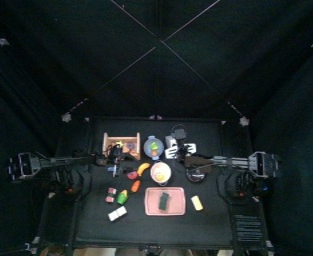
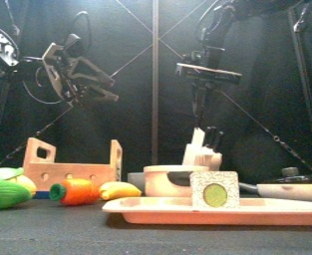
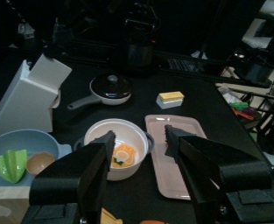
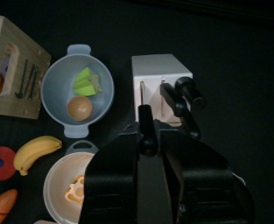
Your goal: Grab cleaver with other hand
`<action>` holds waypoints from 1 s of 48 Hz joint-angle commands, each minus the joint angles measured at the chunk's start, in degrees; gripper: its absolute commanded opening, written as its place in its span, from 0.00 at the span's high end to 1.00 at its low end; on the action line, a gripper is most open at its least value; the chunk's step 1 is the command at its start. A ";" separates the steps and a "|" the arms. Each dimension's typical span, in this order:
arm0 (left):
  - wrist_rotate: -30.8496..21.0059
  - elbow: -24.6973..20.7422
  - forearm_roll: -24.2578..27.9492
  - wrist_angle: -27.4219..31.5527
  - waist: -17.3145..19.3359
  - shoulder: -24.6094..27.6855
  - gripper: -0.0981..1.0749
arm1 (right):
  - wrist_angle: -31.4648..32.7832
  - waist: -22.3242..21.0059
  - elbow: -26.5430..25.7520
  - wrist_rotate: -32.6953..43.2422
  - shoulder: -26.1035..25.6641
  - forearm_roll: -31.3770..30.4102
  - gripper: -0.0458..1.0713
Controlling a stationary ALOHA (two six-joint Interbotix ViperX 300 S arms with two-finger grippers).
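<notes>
1. Your cleaver (image 1: 174,131) is a flat, pale grey, squarish blade. It is off the tabletop, pinched in the right gripper (image 4: 145,138), whose jaws stand narrow on it, above the rear part of the table.
2. From the right wrist you see it only edge-on, a thin dark line.
3. Your left gripper (image 3: 145,166) hangs empty, its jaws spread wide.
4. Below the cleaver stands the white knife block (image 4: 157,74) with glossy black handles, a pale blue bowl (image 4: 57,70) beside it.
5. The smooth pink board (image 3: 174,127) and a round white bowl (image 3: 104,131) lie to the right of your left gripper.

Pink tray (image 3: 174,166), blue bowl (image 4: 83,87), banana (image 4: 34,153).
</notes>
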 commanded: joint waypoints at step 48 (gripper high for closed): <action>0.26 0.00 -0.35 -0.18 0.18 -0.97 0.18 | 2.20 15.03 6.86 0.00 -19.86 -6.15 0.55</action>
